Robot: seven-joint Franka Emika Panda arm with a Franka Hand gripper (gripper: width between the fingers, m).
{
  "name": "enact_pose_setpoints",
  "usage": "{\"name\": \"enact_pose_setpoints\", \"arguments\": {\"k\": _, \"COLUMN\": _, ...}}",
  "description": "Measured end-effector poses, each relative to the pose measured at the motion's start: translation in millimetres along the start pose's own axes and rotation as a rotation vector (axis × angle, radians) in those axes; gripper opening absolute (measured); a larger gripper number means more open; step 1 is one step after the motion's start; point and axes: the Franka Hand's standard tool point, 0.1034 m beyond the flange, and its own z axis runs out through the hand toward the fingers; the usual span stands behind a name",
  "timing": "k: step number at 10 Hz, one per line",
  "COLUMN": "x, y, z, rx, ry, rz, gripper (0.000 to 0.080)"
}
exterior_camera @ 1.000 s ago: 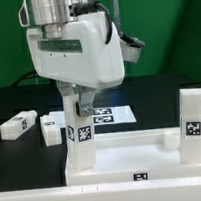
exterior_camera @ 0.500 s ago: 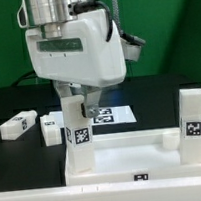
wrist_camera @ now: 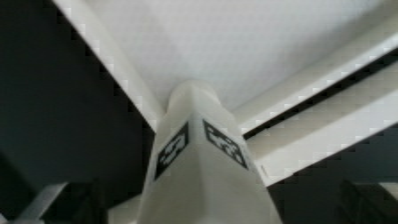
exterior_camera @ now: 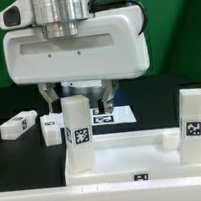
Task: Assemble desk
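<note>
Turned broadside since half a second ago, your tool (exterior_camera: 80, 97) has its fingers (exterior_camera: 50, 95) spread, one on either side of the upright leg (exterior_camera: 77, 131) and clear of it. That leg stands in the desk top (exterior_camera: 128, 146) at its corner on the exterior view's left, by the tabletop (exterior_camera: 8, 103) front edge. A second leg (exterior_camera: 194, 117) stands at the right corner. Two loose legs (exterior_camera: 21, 124) lie toward the left edge, with the marker board (exterior_camera: 117, 115) behind.
</note>
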Motion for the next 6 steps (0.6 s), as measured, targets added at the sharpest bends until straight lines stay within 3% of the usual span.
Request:
{"name": "enact_pose_setpoints", "arguments": {"k": 2, "x": -0.3, "y": -0.4, "z": 0.2, "rx": -0.008, "ry": 0.001, "rz": -0.162, "gripper": 0.0648}}
{"name": "enact_pose_setpoints", "arguments": {"k": 3, "x": -0.7, "y": -0.9, "z": 0.4, "rx": -0.025, "ry": 0.002, "rz": -0.313, "gripper": 0.0648}}
{"name": "enact_pose_setpoints", "arguments": {"k": 6, "x": -0.9, "y": -0.4, "z": 0.7, "rx": -0.033, "ry": -0.003, "rz": -0.531, "gripper": 0.0648}}
